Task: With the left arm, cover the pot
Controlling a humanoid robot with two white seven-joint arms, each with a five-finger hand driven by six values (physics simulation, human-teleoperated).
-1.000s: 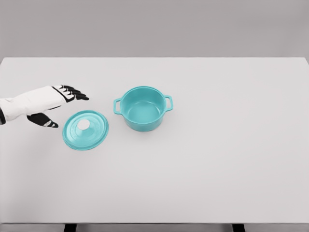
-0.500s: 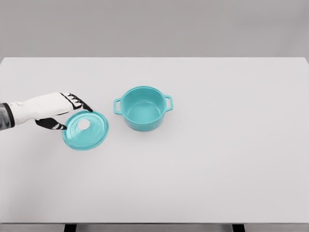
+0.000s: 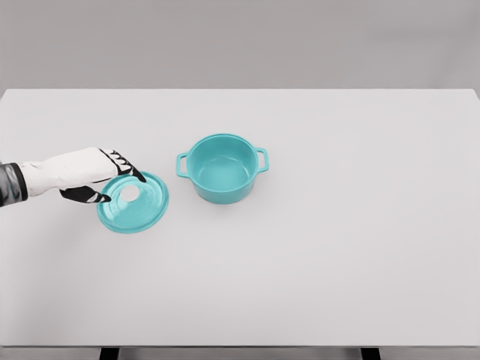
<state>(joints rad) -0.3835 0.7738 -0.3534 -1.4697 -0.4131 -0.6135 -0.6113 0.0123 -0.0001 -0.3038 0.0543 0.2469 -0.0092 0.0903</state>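
White left hand, fingers parted w/ nothing held, sits over left rim of round teal lid lying flat on white table, just left of open teal two-handled pot.

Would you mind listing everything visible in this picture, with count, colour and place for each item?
pot: one, teal, uncovered and empty, upright on the table a little left of centre, a handle on each side.
lid: one, teal with a pale knob in its middle, lying flat on the table to the left of the pot, apart from it.
table: one, white, filling most of the view, with a grey wall behind.
left hand: one, white with black fingers, coming in from the left edge, fingers spread over the lid's left rim, not closed on it.
right hand: not in view.
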